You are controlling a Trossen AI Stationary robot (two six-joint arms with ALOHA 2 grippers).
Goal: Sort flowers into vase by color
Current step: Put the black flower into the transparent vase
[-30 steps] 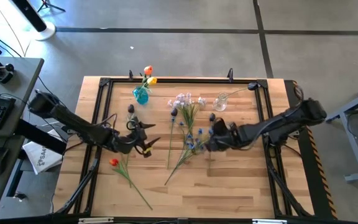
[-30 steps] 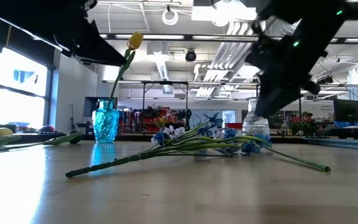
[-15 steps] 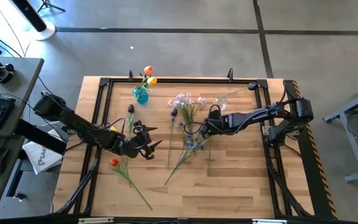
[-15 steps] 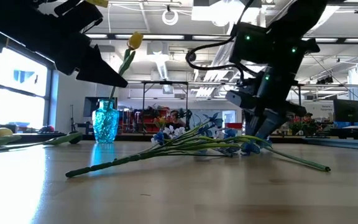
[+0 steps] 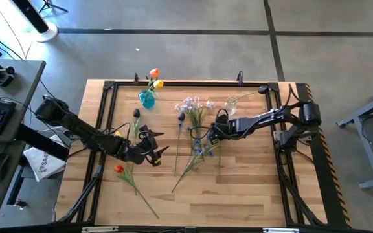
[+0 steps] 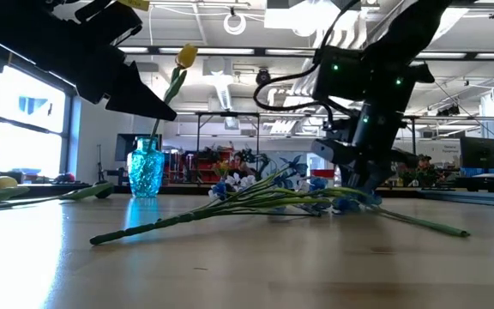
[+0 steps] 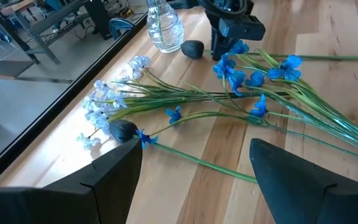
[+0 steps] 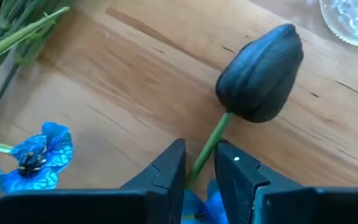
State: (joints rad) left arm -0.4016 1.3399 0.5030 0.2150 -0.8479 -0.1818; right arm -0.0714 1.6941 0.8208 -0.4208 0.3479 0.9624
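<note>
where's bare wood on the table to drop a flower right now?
Free: the near strip of the table, below the blue flowers and right of the red flower with its stem. Also the right side, between the right gripper and the frame. Crowded: the centre, from the pale blossom sprays and clear vase down to the left gripper.

Two vases (image 5: 147,98), about ten flowers (image 5: 197,133)

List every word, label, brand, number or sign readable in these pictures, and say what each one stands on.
No text can be read with confidence in any view.
White sheet with dark print on the floor left of the wooden table: too small to read.
Signs in the room behind the blue glass vase, low view: too blurred to read.
</note>
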